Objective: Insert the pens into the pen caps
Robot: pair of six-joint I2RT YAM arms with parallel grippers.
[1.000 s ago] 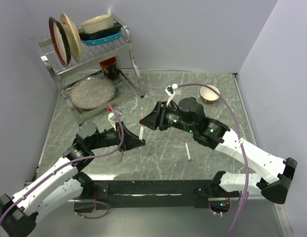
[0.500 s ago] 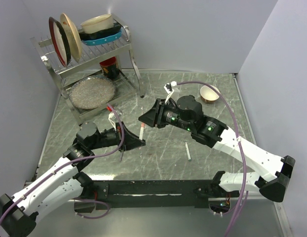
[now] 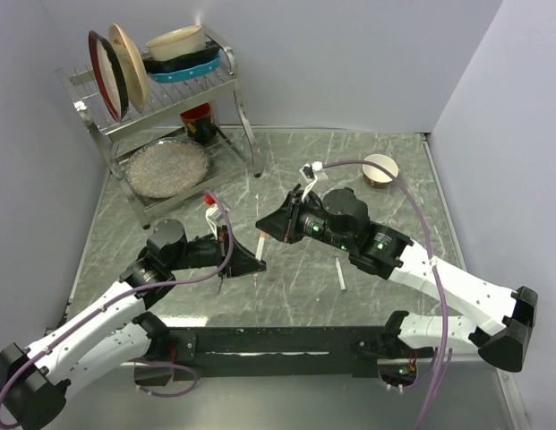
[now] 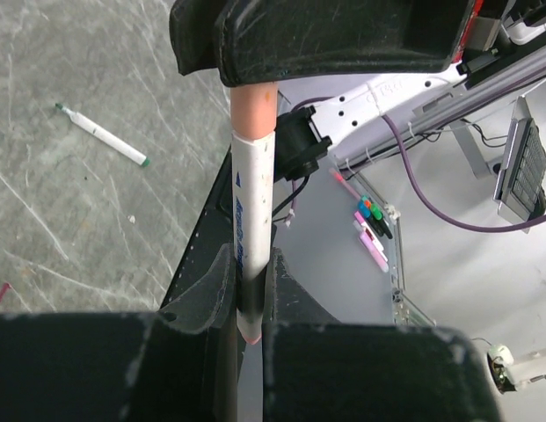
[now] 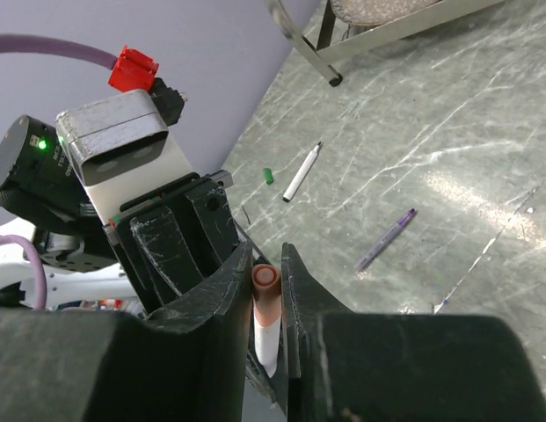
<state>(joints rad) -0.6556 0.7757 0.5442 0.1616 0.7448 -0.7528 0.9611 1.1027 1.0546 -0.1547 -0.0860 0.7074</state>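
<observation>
A white-barrelled pen (image 3: 260,245) hangs in the air between my two grippers. My left gripper (image 3: 252,262) is shut on the lower barrel, as the left wrist view (image 4: 252,272) shows. My right gripper (image 3: 267,226) is shut on the red-orange pen cap (image 5: 265,294), which sits over the pen's upper end (image 4: 255,105). A second white pen (image 3: 340,274) with green ends lies on the table to the right and shows in the left wrist view (image 4: 101,134). A loose green cap (image 5: 268,175) lies beside another white pen (image 5: 301,172).
A purple pen (image 5: 386,237) lies on the marble table. A dish rack (image 3: 161,116) with plates stands at the back left. A small bowl (image 3: 380,167) sits at the back right. The black base rail (image 3: 278,340) runs along the near edge.
My right gripper has closed on the pen cap. My left gripper has shifted slightly right. The pen between them looks shorter as the right gripper closes.
</observation>
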